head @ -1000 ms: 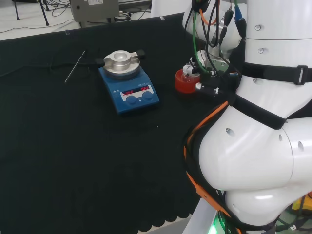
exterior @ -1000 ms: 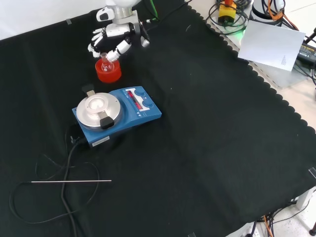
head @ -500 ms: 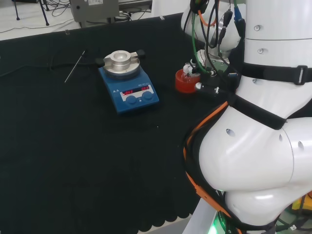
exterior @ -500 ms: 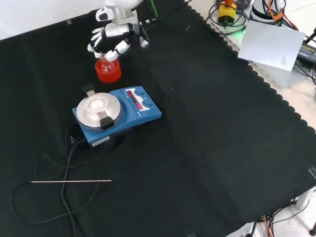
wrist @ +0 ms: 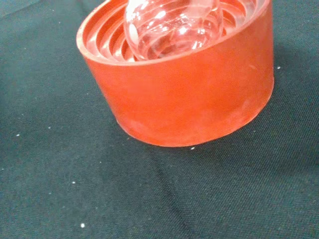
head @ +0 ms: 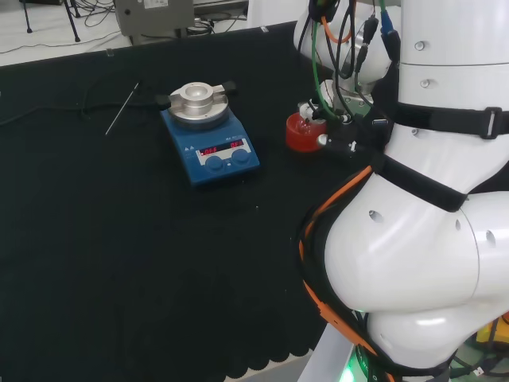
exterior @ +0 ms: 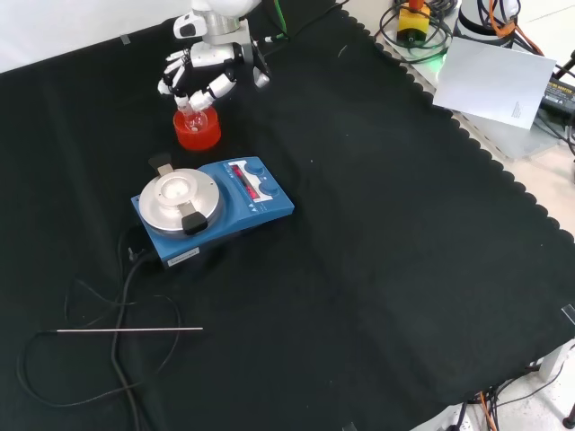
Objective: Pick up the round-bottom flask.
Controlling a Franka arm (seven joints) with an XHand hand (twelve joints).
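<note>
The clear round-bottom flask sits upright in a red ribbed stand at the far side of the cloth in the front view. The hand hangs right above it, with curved fingers on one side of the neck and the thumb on the other. I cannot tell whether they touch the glass. In the wrist view the flask's bulb rests in the stand. In the head view the stand is beside the arm, with the hand over it.
A blue hotplate stirrer with a round metal top stands just in front of the stand in the front view. Its black cable trails toward the near left, by a thin metal rod. The arm's white links stand at the head view's right.
The hand has shifted slightly to the left in the front view and drawn closer round the flask's neck. The flask and its stand have not moved.
</note>
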